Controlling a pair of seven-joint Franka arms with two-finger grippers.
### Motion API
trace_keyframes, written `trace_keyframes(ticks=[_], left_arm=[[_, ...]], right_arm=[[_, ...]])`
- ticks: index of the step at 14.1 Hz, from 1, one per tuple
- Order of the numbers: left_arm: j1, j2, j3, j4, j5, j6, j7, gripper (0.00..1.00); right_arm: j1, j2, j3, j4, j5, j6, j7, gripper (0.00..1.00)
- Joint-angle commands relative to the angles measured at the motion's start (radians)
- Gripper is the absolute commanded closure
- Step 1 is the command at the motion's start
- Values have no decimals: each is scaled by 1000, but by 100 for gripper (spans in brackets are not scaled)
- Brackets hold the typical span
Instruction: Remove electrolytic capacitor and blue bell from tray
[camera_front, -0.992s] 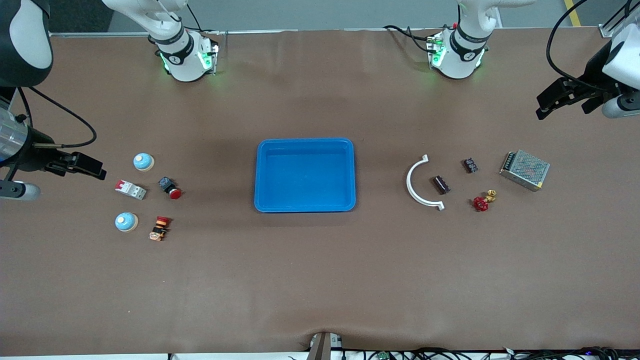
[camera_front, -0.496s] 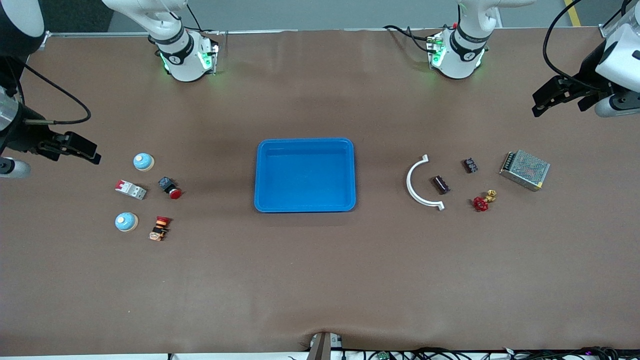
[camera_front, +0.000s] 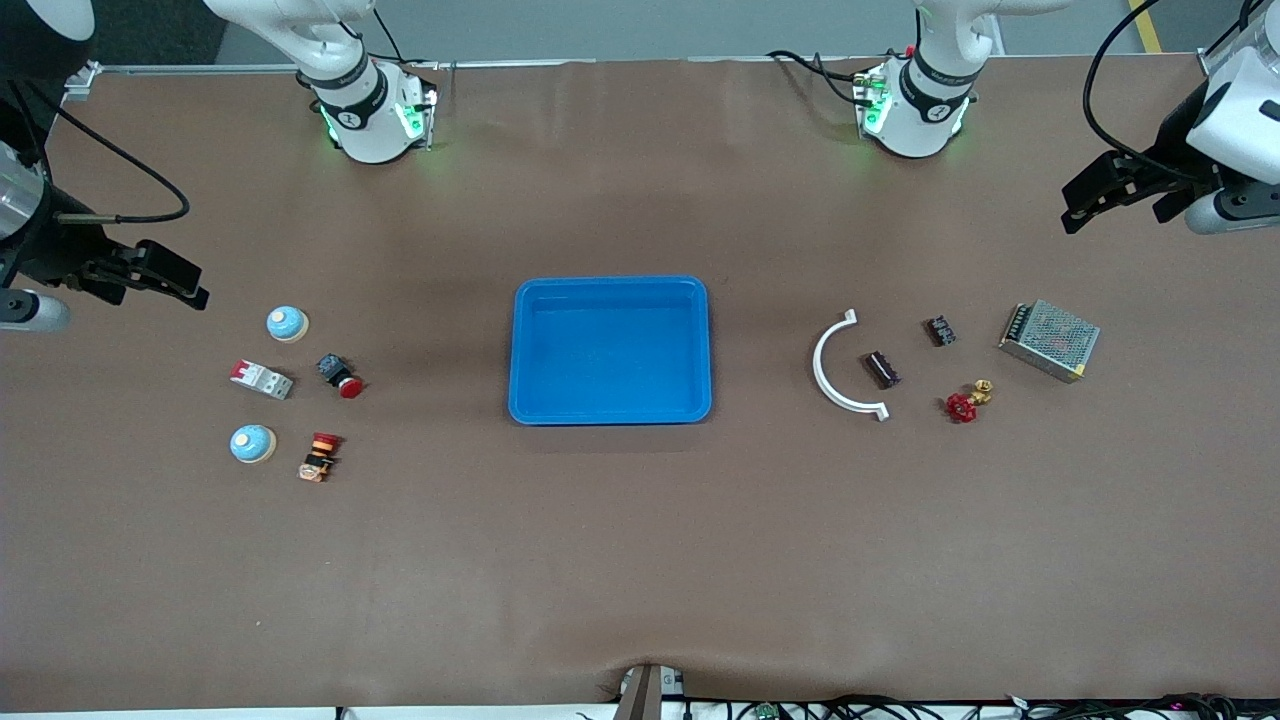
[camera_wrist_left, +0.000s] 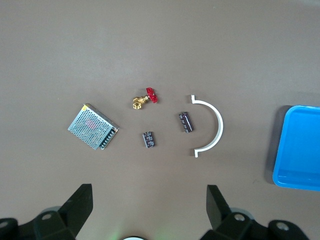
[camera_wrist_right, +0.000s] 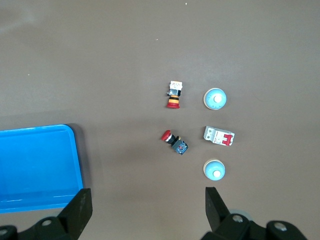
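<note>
Two black capacitors lie toward the left arm's end of the table, and the left wrist view shows them as capacitors. Two blue dome bells sit toward the right arm's end, and the right wrist view shows both bells. My left gripper hangs open and empty, high above the table's end, clear of the capacitors. My right gripper is open and empty too, up beside the bells.
A blue tray stands mid-table. Around the capacitors lie a white arc, a red valve and a metal power supply. Near the bells lie a breaker, a red push button and an emergency-stop switch.
The right gripper has swung toward the robots' bases, away from the breaker. The left gripper has shifted slightly the same way. Both stay open and nothing on the table has moved.
</note>
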Motion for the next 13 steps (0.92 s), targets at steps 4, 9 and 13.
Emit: trace_keyframes(ticks=[4, 9, 13], left_arm=[[7, -10, -2, -19, -13, -9, 22, 0], [12, 10, 5, -4, -6, 8, 22, 0], [13, 38, 9, 39, -2, 7, 19, 0]], right_arm=[[4, -47, 3, -17, -1, -27, 47, 0], [5, -46, 5, -5, -1, -90, 50, 0], [5, -44, 5, -2, -1, -122, 49, 0]])
